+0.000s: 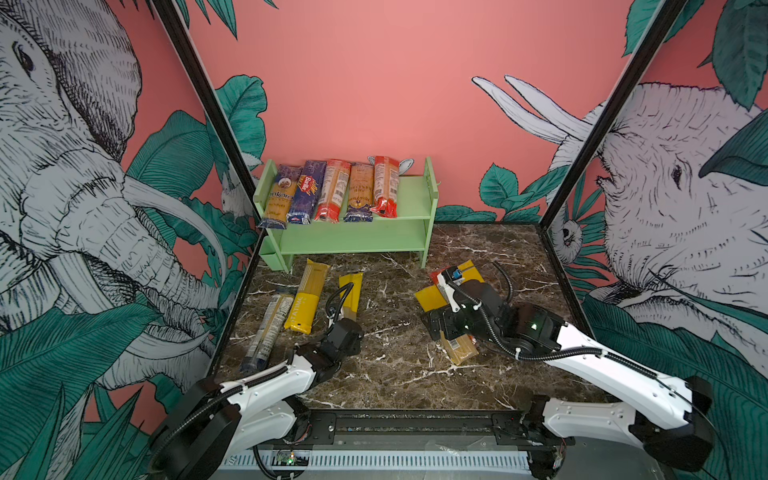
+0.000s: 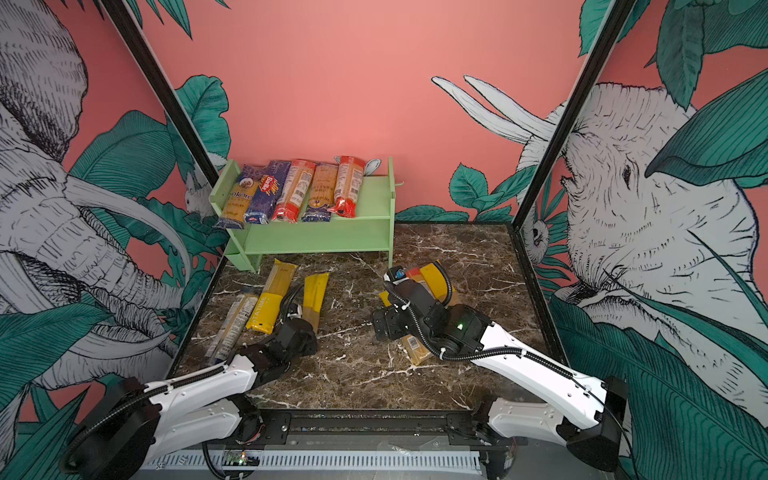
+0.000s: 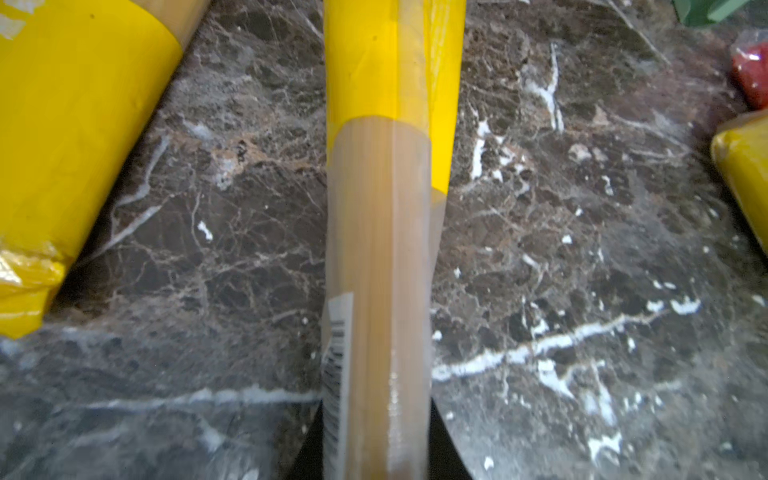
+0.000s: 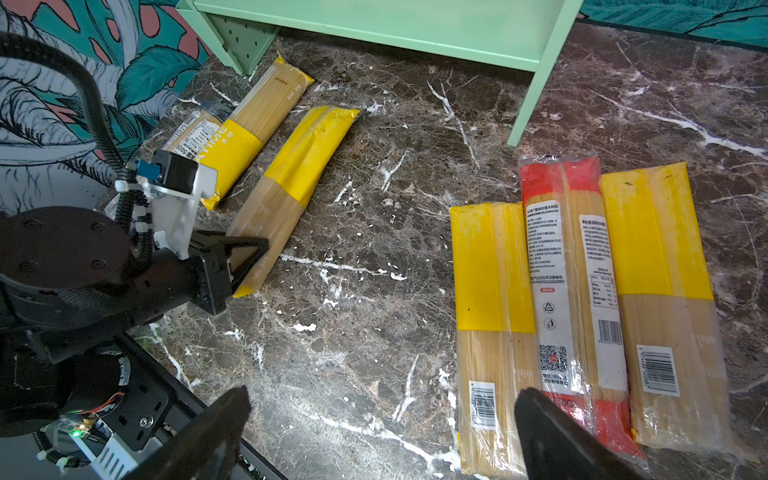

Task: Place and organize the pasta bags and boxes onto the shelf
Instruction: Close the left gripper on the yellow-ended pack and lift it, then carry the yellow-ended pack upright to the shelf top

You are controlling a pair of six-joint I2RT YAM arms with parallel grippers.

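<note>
Spaghetti pack (image 3: 376,208) sits clamped in left end effector (image 4: 249,266).

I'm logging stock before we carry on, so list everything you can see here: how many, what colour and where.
Shelf: one, pale green, two tiers, back of the table.
Packs on the shelf: five, three dark blue, two red-ended, side by side on the top tier.
Dark-ended pack: one, clear with dark blue ends, table's left.
Yellow-banded pack: one, yellow and tan, beside it.
Yellow-ended pack: one, yellow and tan, left of centre.
Packs on the right: three, yellow, red, yellow, side by side.
Table: one, dark brown marble.
Left gripper: shut on the yellow-ended pack.
Right gripper: open, above the table beside the three packs.
</note>
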